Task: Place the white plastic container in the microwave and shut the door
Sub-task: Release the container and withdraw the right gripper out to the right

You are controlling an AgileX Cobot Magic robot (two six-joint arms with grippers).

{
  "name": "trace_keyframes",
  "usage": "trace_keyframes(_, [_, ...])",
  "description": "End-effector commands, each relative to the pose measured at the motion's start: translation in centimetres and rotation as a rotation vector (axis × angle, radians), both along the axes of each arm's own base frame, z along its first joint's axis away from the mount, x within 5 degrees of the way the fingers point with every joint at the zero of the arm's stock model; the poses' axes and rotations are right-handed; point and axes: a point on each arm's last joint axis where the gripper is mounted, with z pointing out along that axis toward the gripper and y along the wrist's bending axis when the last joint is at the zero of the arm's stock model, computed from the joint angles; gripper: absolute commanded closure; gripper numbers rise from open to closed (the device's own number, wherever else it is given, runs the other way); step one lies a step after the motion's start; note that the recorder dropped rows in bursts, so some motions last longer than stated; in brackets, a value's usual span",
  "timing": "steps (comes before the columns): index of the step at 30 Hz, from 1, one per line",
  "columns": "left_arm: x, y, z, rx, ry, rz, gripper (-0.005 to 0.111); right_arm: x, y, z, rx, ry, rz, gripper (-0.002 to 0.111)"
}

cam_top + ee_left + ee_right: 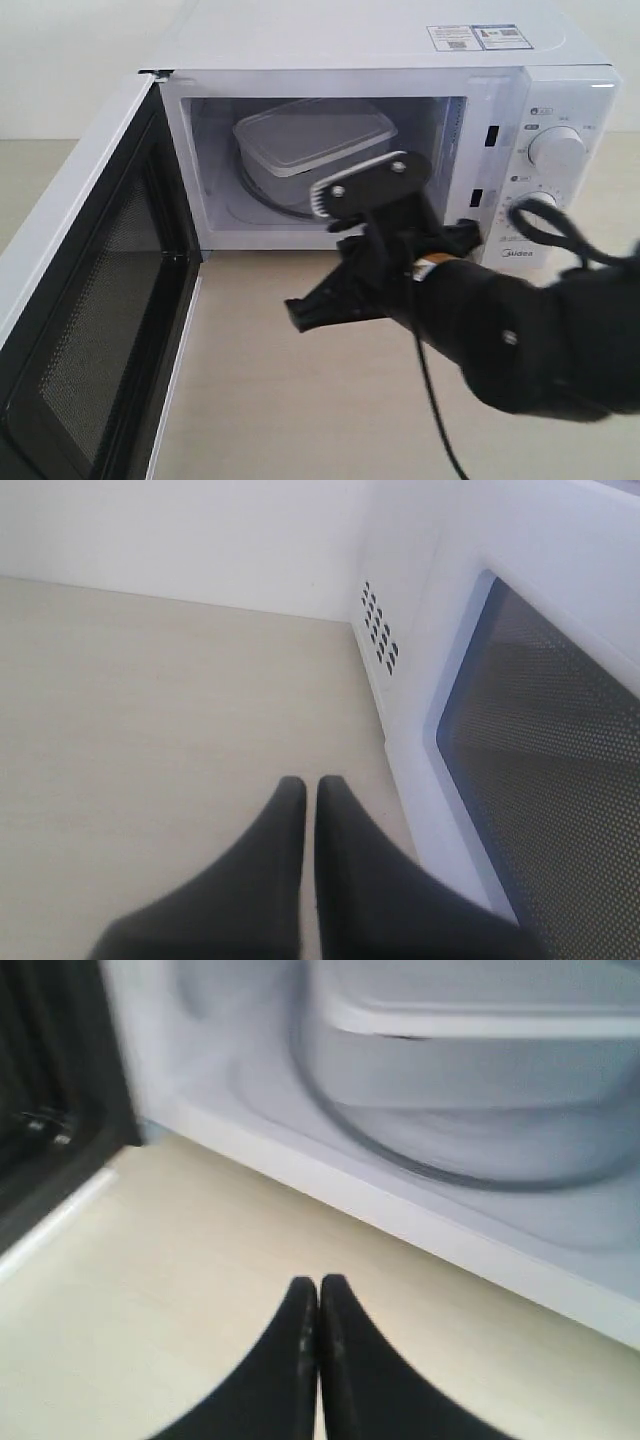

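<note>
The white plastic container [315, 140] sits lidded on the glass turntable inside the microwave [400, 50]. The door [90, 330] is swung wide open to the left, its black mesh inner face showing. My right gripper [298, 312] hovers over the table in front of the cavity, shut and empty, apart from the container [480, 1020]. In the right wrist view its fingertips [319, 1285] are pressed together. My left gripper [311, 785] is shut on nothing, beside the door's outer face with its dark window [560, 780]. It is out of frame in the exterior view.
The light wooden table [300, 420] spreads in front of the microwave. Two round dials [557, 148] are on the right panel. Vent holes [378, 630] mark the microwave's side. A black cable [435, 410] hangs from the right arm.
</note>
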Motion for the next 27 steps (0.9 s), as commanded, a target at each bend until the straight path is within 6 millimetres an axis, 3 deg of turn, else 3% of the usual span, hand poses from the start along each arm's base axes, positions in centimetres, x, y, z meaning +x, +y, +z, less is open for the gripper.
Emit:
trace_keyframes(1, [0.0,0.0,-0.1,-0.013,-0.004,0.003,0.102,-2.5,-4.5,1.8,0.035,-0.096,-0.082,0.109])
trace_keyframes(5, [0.0,0.0,-0.1,-0.013,-0.004,0.003,0.102,-4.1,-6.6,3.2,0.085,-0.144,-0.091,0.109])
trace_keyframes(12, [0.0,0.0,-0.1,-0.013,-0.004,0.003,0.102,-4.9,-7.6,5.3,0.162,-0.195,-0.088,0.109])
trace_keyframes(27, [0.0,0.1,-0.1,0.042,-0.004,0.007,0.102,-5.2,-7.3,4.8,0.150,-0.141,-0.054,0.109])
